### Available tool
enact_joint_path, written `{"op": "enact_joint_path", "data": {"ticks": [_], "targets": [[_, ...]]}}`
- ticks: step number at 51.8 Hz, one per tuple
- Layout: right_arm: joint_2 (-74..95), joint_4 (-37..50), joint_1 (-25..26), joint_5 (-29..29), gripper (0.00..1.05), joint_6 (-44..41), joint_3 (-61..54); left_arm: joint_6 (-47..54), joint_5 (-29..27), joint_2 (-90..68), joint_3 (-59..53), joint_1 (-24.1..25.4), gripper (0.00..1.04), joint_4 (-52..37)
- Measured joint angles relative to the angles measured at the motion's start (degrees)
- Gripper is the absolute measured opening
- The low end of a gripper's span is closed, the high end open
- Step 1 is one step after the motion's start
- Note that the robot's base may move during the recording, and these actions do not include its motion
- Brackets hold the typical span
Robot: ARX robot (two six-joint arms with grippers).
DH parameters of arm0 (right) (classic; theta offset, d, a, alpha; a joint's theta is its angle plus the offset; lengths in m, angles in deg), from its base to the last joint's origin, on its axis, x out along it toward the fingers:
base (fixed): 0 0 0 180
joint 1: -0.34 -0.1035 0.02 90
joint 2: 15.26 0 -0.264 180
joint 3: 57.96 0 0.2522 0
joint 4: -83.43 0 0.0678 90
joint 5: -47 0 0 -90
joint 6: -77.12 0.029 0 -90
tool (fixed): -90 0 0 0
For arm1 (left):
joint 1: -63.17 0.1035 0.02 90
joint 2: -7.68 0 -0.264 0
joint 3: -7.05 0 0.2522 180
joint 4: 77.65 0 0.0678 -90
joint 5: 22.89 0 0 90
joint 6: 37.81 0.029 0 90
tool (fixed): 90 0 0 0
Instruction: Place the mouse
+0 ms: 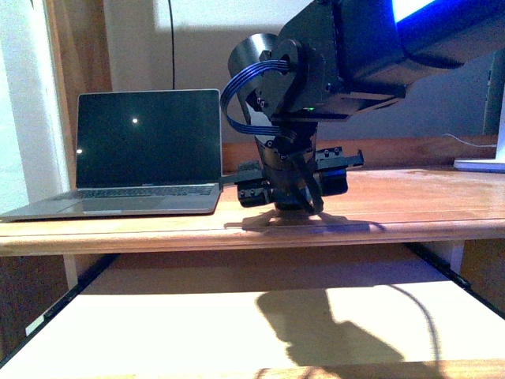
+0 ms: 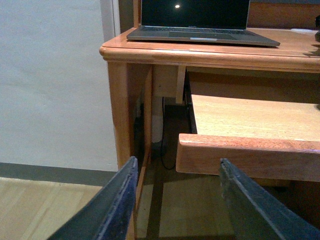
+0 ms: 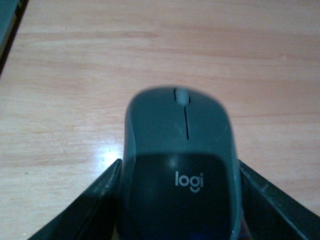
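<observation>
The mouse (image 3: pixel 180 165), dark grey with a scroll wheel and a "logi" logo, fills the right wrist view, clamped between the two black fingers (image 3: pixel 95 205) of my right gripper (image 3: pixel 180 200), just above the wooden desk top (image 3: pixel 150 50). In the front view the right gripper (image 1: pixel 296 207) points down at the desk top (image 1: pixel 410 205), right of the laptop (image 1: pixel 146 150); the mouse itself is hidden there. My left gripper (image 2: pixel 177 200) is open and empty, low beside the desk's front corner, near the pulled-out keyboard shelf (image 2: pixel 250 157).
The open laptop with a dark screen sits at the desk's left end (image 2: pixel 200 30). A white object (image 1: pixel 481 164) lies at the far right of the desk. A cable (image 2: pixel 164 150) hangs under the desk beside its leg (image 2: pixel 122 115).
</observation>
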Motion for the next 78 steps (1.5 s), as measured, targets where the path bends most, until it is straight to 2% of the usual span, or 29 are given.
{"op": "enact_joint_path", "data": {"ticks": [8, 11, 15, 23, 27, 29, 36, 40, 47, 57, 68, 78], "targets": [[-1.16, 5.57, 0.17, -1.60, 0.88, 0.00, -2.19, 0.00, -0.02, 0.00, 0.00, 0.00, 0.76, 0.00], [-2.97, 9.07, 0.50, -3.15, 0.98, 0.15, -5.31, 0.00, -0.02, 0.00, 0.00, 0.00, 0.88, 0.00], [-7.23, 14.58, 1.66, -6.14, 0.97, 0.74, -11.41, 0.04, -0.02, 0.00, 0.00, 0.00, 0.99, 0.00], [-22.36, 25.83, 5.29, -14.62, 0.97, 0.50, -28.46, 0.07, -0.02, 0.00, 0.00, 0.00, 0.97, 0.00], [-35.89, 29.64, 6.99, -22.27, 0.97, -2.69, -43.10, 0.07, -0.02, 0.00, 0.00, 0.00, 0.97, 0.00], [-42.51, 30.36, 7.39, -26.86, 0.97, -4.50, -50.97, 0.07, 0.00, 0.00, 0.00, 0.00, 0.97, 0.00], [-55.41, 30.84, 8.61, -36.63, 0.97, -9.31, -69.31, 0.07, -0.02, 0.00, 0.00, 0.00, 0.97, 0.00], [-60.76, 30.99, 10.32, -39.85, 0.97, -11.32, -78.60, 0.07, -0.02, 0.00, 0.00, 0.00, 0.97, 0.00], [-65.75, 31.41, 12.61, -41.55, 0.97, -13.62, -89.39, 0.07, 0.00, 0.00, 0.00, 0.00, 0.97, 0.00], [-65.26, 34.67, 12.46, -41.46, 0.97, -16.83, -97.33, 0.07, -0.02, 0.00, 0.00, 0.00, 0.97, 0.00], [-59.91, 39.85, 9.64, -37.92, 0.97, -17.25, -97.94, 0.07, -0.02, 0.00, 0.00, 0.00, 0.97, 0.00], [-51.98, 44.06, 5.77, -33.38, 0.97, -15.43, -93.61, 0.07, -0.02, 0.00, 0.00, 0.00, 0.97, 0.00]]}}
